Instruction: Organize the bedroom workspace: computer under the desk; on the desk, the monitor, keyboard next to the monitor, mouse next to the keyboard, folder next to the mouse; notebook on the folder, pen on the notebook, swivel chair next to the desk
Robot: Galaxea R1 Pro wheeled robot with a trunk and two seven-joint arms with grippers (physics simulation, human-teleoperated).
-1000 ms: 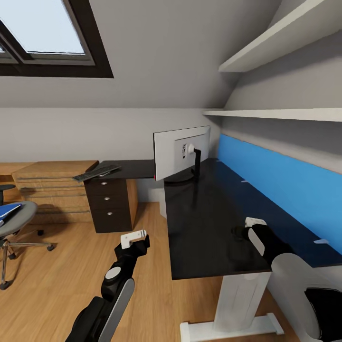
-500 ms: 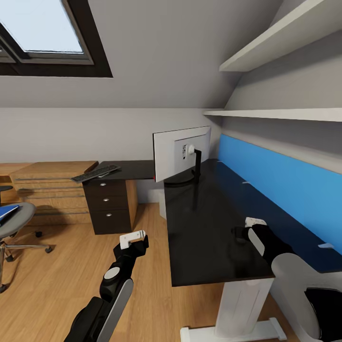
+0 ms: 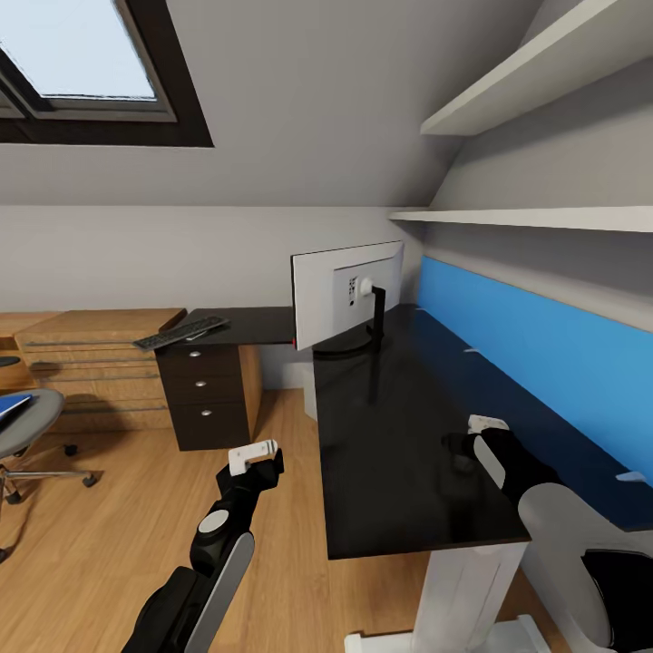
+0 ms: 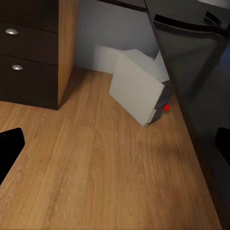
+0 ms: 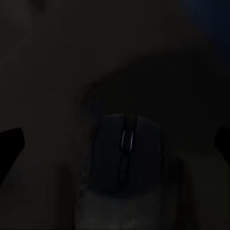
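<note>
Head view: the whole picture has slid a bit vs 1 s ago. Chair (image 3: pixel 23 426) w/ the blue folder (image 3: pixel 11 405) now sits further toward the frame's left edge, and the black cabinet (image 3: pixel 204 394) too. That's the camera/base turning or rolling, not the things moving. Both arms keep the same pose relative to the robot. Desk (image 3: pixel 399 426) carries the monitor (image 3: pixel 343 292), seen from its back, near the corner. Keyboard (image 3: pixel 181 332) lies on the desk's far wing above the cabinet, off to the monitor's side, near but not beside it. Left gripper (image 3: pixel 257 453) hangs over the floor beside the desk edge, holding nothing; can't tell its spread here. Right gripper (image 3: pixel 464 443) is low over the desktop near the blue back panel (image 3: pixel 535 349); can't tell here if it's gripping.

Left wrist: computer (image 4: pixel 139 86) stands on the floor (image 4: pixel 96 167) under the desk, next to the cabinet. 2 dark fingertips at the frame's sides, wide apart, empty.

Right wrist: very dark. Mouse (image 5: pixel 127 160) sits on the desktop straight ahead, between 2 fingertips set far apart, not touching it.

Meaning, my read: mouse looks parked or about to be picked; robot is prob repositioning. Folder, notebook, pen, chair steps not yet done.
</note>
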